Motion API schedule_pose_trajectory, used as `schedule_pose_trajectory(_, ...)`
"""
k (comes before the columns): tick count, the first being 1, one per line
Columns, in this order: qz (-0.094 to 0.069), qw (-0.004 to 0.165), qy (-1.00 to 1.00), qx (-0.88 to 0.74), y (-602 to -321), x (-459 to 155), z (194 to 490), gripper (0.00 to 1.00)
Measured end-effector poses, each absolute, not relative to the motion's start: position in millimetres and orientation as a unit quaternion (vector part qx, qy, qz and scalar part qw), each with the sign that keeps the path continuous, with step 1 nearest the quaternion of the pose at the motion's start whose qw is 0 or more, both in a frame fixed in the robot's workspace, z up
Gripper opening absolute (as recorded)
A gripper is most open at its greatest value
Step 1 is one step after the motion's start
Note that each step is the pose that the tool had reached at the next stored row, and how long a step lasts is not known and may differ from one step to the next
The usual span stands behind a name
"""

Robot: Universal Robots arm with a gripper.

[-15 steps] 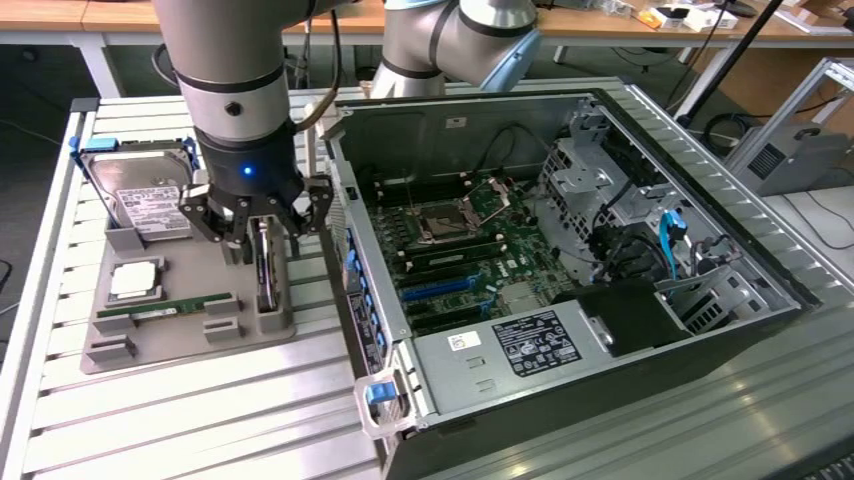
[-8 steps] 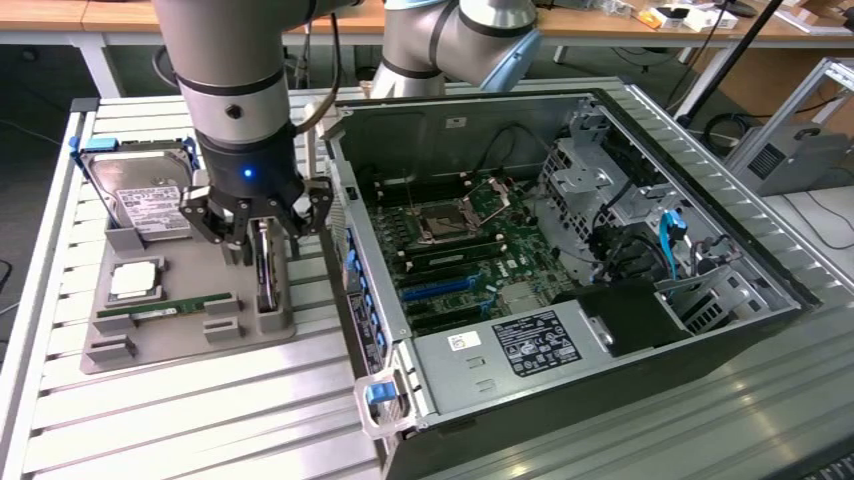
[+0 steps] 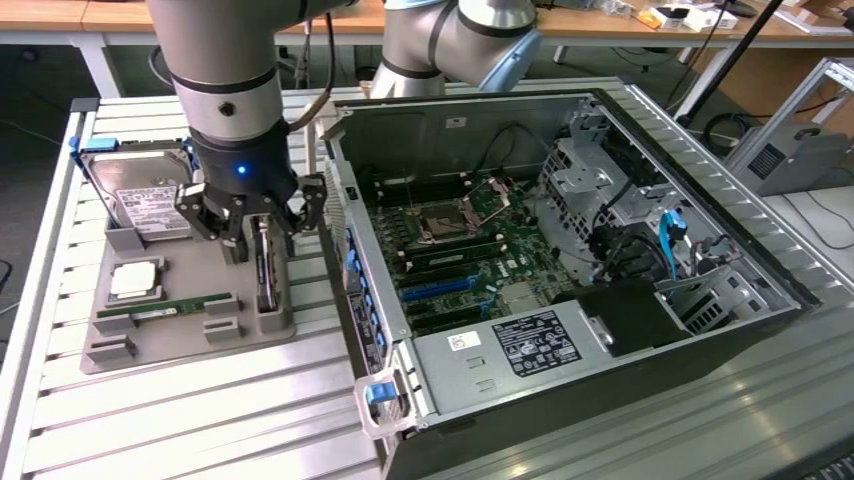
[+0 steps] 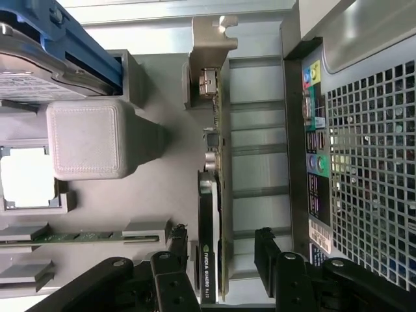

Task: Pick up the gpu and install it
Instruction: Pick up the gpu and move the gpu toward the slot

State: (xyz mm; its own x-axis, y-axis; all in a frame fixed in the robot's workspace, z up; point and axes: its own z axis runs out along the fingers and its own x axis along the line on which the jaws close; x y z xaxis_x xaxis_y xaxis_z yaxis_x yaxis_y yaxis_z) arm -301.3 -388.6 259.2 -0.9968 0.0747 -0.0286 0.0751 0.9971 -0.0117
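Gpu (image 4: pixel 208 260) on edge — long axis alongside case (image 4: pixel 364 162); spread claw (image 4: pixel 221 239) astride.

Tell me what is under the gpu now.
The gpu stands on edge on the grey holder tray, which lies on the slatted metal table. Its lower edge and the tray beneath are covered by the card itself.

gpu (image 3: pixel 267 272) upright on tray (image 3: pixel 160 352), tool (image 3: pixel 263 228) astride; case (image 3: pixel 427 125) beside tray.

I see a slatted aluminium worktable (image 3: pixel 187 410) under bright, even light. Beyond its far edge, wooden desks (image 3: pixel 54 15) on white legs stand over a dark floor (image 3: pixel 34 110). An aluminium frame (image 3: pixel 787 140) stands at the exterior view's right.
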Motion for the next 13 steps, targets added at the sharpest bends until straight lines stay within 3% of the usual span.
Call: schedule_pose_trajectory(13,-0.006,0.014,0.999,0.037,-376,-303,249,0.54)
